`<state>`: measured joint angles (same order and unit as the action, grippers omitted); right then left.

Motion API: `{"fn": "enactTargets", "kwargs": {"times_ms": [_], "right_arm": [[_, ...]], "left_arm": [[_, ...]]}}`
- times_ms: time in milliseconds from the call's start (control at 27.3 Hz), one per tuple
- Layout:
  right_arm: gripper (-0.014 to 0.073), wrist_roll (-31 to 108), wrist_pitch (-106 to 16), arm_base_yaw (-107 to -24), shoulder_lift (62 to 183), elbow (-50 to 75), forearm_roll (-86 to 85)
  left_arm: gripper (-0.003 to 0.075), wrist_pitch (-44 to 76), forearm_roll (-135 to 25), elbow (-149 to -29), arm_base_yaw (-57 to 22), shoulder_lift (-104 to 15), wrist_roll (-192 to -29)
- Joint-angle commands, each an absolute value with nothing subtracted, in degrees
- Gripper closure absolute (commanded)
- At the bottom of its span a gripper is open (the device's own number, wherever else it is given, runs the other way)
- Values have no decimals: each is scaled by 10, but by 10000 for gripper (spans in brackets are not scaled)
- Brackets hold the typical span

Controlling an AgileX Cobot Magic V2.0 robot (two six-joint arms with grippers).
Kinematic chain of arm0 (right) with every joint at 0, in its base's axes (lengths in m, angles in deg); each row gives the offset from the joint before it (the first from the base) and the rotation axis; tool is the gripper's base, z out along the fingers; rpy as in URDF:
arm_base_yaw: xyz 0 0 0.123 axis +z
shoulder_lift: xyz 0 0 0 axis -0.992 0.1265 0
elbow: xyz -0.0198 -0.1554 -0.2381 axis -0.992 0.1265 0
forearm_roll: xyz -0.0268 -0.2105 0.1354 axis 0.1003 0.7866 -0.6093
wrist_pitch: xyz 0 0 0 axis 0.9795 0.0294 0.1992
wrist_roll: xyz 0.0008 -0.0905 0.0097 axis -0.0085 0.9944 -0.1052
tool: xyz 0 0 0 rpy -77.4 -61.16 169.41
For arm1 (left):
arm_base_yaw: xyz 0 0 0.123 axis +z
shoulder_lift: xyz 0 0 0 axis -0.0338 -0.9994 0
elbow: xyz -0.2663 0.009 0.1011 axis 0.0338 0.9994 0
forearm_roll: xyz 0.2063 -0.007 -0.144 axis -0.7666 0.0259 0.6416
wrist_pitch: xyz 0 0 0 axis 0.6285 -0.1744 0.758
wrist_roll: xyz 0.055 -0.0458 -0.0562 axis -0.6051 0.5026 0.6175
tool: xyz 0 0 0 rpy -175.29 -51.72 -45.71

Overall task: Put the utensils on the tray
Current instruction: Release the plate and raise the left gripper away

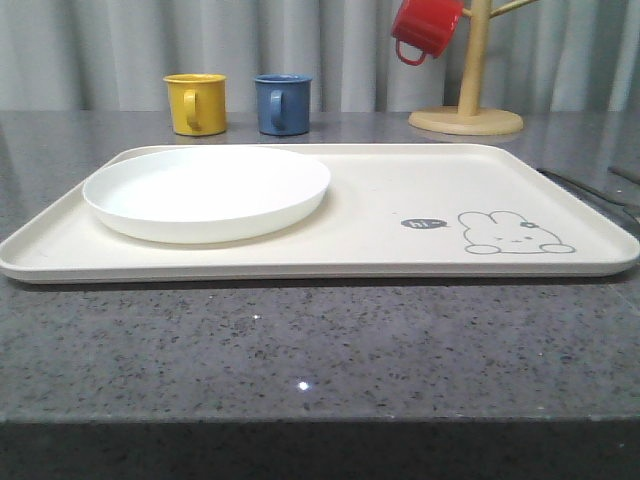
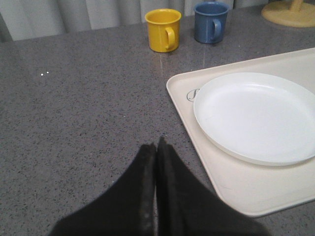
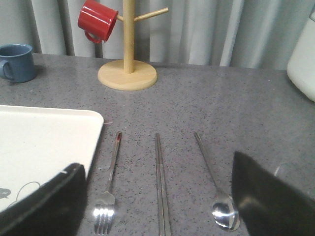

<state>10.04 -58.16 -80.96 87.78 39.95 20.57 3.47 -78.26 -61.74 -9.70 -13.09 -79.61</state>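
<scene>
My left claw (image 2: 156, 147) is clenched, fingertips touching, over bare counter (image 1: 300, 350) just beside the tray (image 1: 380, 240). My right claw (image 3: 157, 196) is spread wide, grasping nothing. Between its fingers, low in the frame, lie one fork (image 3: 107, 196), one pair of chopsticks (image 3: 161, 187) and one spoon (image 3: 216, 191), off the tray's edge, the chopsticks' lower ends cut off. One plate (image 1: 207, 192) sits on the tray's left half. Beyond: three mugs, yellow (image 1: 196, 103), blue (image 1: 283, 104), and red (image 1: 425, 28) hanging on a wooden stand (image 1: 470, 100).

Plate (image 1: 206, 192) on tray's (image 1: 400, 255) left half
</scene>
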Motion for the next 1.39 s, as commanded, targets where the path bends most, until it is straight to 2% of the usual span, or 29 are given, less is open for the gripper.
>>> {"fn": "enactTargets", "kwargs": {"times_ms": [0, 183, 366, 1173, 1246, 1356], "right_arm": [[-29, 104, -539, -813, 884, 383, 216], [-29, 104, -539, -813, 884, 383, 216], [-29, 104, -539, -813, 884, 383, 216], [-29, 104, -539, -813, 884, 383, 215], [-5, 104, -539, -813, 889, 382, 215], [116, 104, -558, -813, 919, 368, 215]], "left_arm": [[738, 93, -772, -593, -97, -63, -789], [738, 91, -748, -555, -97, 45, -789], [738, 80, -748, -541, -97, 100, -789], [738, 81, -748, -540, -97, 100, -789], [738, 81, -748, -540, -97, 100, -789], [738, 81, -748, -540, -97, 100, -789]]}}
